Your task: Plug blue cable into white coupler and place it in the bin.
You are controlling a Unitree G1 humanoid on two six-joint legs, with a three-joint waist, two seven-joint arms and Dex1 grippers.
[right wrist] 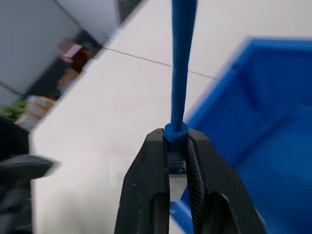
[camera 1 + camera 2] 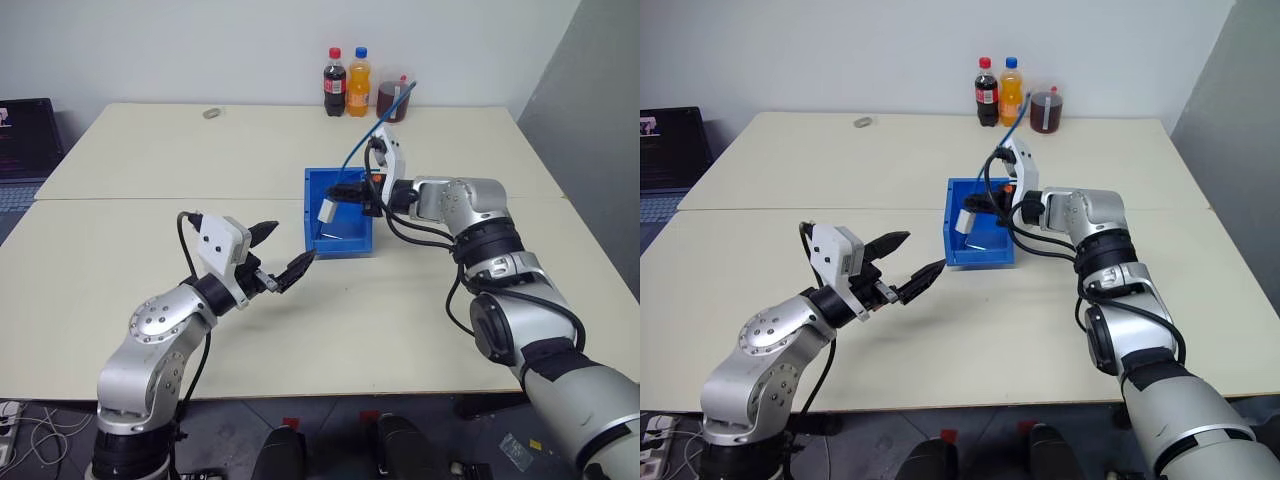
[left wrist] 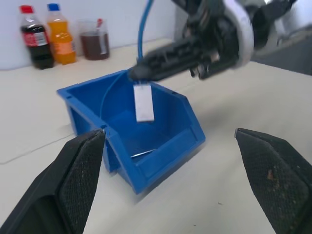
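I'm looking down over two cream tables [image 2: 150, 300] pushed together against a pale wall, with three drink bottles [image 2: 358, 85] at the far edge and a small grey ring [image 2: 211, 113] well off to the far left. The bin [image 2: 340, 245] sits near the middle, across the table seam, open top up. My right gripper [image 2: 345, 192] reaches in from the right side and hangs over the bin's far half, its jaws pressed together on the plug end of the blue cable [image 1: 183, 53], as the right wrist view shows. The cable's free length rises up and away behind the gripper toward the bottles. The white coupler [image 3: 143, 103] hangs straight down from that pinched end, its long axis upright, suspended inside the bin's opening but clear of the floor, so I judge the plug is already seated and only the drop remains. That is what the next move turns on: the coupler is directly above the bin's interior, so the right arm, plainly the nearer one, needs only to lower or let go. My left gripper [image 2: 282, 255] hovers near the bin's left side, fingers spread wide and holding nothing, pointing toward it.
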